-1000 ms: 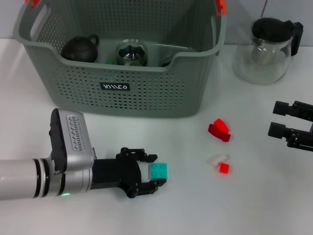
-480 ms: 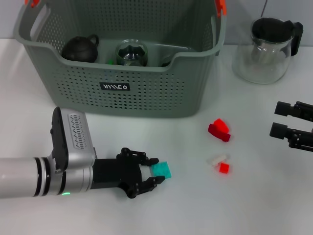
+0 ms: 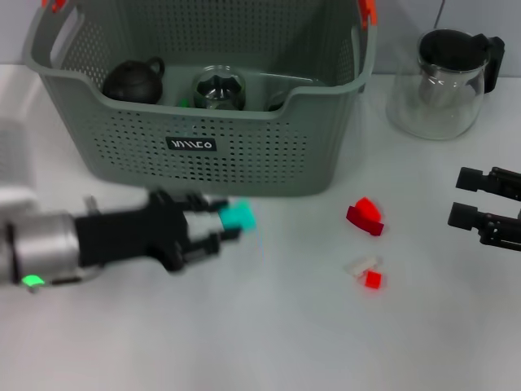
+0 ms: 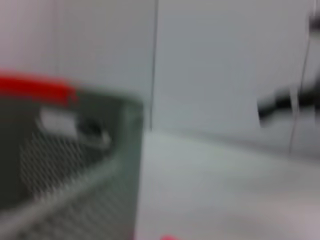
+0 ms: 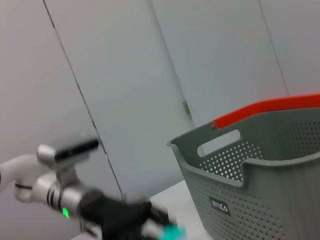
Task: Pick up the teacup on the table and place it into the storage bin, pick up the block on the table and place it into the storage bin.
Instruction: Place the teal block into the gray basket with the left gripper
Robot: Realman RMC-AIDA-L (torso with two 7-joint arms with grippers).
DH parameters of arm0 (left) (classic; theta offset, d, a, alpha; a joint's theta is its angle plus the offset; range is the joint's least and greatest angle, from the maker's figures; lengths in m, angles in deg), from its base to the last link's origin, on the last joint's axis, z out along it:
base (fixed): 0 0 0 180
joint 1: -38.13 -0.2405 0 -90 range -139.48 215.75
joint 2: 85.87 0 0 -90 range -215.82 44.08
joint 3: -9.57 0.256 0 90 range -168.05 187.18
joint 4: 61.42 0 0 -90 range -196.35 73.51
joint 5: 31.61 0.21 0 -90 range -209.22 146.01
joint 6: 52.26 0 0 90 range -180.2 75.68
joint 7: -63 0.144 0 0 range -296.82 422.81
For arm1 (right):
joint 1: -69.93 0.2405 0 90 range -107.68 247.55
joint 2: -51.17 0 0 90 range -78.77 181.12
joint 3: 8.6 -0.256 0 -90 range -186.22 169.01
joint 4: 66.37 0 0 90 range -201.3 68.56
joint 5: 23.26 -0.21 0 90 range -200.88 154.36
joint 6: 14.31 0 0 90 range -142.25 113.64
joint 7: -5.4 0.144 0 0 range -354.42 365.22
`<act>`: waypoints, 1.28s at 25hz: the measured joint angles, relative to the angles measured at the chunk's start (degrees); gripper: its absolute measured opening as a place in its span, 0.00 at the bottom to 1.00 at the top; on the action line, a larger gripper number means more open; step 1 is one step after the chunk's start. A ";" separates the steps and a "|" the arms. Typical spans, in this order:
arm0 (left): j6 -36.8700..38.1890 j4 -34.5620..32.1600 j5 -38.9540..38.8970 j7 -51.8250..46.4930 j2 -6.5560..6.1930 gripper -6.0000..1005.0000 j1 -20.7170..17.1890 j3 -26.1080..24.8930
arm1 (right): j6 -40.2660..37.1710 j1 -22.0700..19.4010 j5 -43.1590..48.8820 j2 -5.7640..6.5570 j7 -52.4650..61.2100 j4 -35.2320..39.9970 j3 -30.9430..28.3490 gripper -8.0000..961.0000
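My left gripper point(image 3: 218, 224) is shut on a teal block point(image 3: 238, 216) and holds it above the table, just in front of the storage bin's front wall point(image 3: 244, 155). The grey-green perforated bin stands at the back. Inside it are a black teapot point(image 3: 134, 80) and a glass cup point(image 3: 218, 88). The right wrist view shows the bin point(image 5: 260, 165), my left arm point(image 5: 60, 195) and the teal block point(image 5: 172, 232). The left wrist view shows the blurred bin corner point(image 4: 65, 165), the table and my right gripper. My right gripper point(image 3: 462, 197) is open and empty at the table's right edge.
A glass teapot with a black lid point(image 3: 444, 81) stands at the back right. A red block point(image 3: 365, 216) lies right of the bin's front. A small red block point(image 3: 373, 279) with a clear piece point(image 3: 361, 265) lies nearer.
My left gripper closed on the teal block, lifted it off the table and carried it back towards the bin. The right arm has not moved.
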 joint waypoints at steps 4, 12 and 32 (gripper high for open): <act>6.61 -4.67 -1.86 -11.62 -1.73 0.44 2.87 -7.12 | 0.09 0.19 0.04 -0.06 -0.13 -0.06 0.21 0.82; -0.25 -9.56 -3.79 -34.94 -7.45 0.47 13.20 -8.57 | -0.06 0.26 0.08 -0.22 -0.17 0.00 0.29 0.83; -26.64 -23.85 2.03 -46.02 -2.34 0.62 10.94 7.96 | -0.01 0.53 0.12 -0.50 -0.24 -0.36 0.39 0.82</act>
